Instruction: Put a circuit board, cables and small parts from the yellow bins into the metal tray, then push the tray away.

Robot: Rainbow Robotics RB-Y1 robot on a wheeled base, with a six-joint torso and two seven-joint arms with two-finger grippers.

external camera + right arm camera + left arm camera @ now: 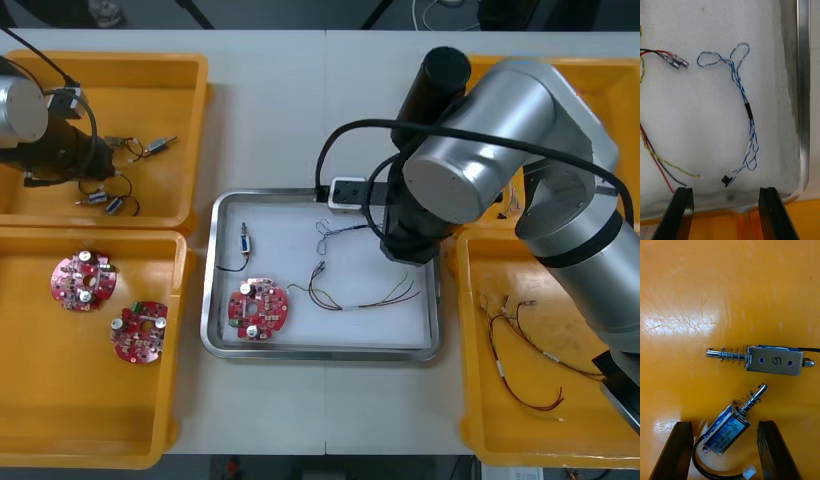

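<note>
Your left gripper (725, 423) is released, black fingers (672, 453) spread with nothing clamped. Between them lies a small metal part (727, 429), its body apart from both. It is a blue-labelled block with a bright round plunger, a coil spring and a black lead (715, 475) curling to a white plug. Just beyond it lies a second part (773, 360), a folded steel bracket with two holes, a handwritten 5 and its own sprung plunger. Both rest on the glossy, scuffed floor of the far left bin (150, 90), at 10 o'clock from the tray.

Your right gripper (726, 189) is released too, hanging over the white inside of the metal tray (803, 93), beside its shiny rolled rim. Just ahead of its fingertips lies the blue and white cable (748, 112), a thin twisted pair looped at both ends. It has a black sleeve midway and a small plug at the end nearest the fingertips. The red and yellow cable (657, 161) trails beside it.

In the front view the tray sits mid-table. A round red circuit board (258, 308) studded with silver cans lies at its 8 o'clock. Another small part (245, 243) is at 10 o'clock, the blue and white cable near 12 and the red and yellow one near 4. Two more boards (83, 281) lie in the near left bin (60, 400).
</note>
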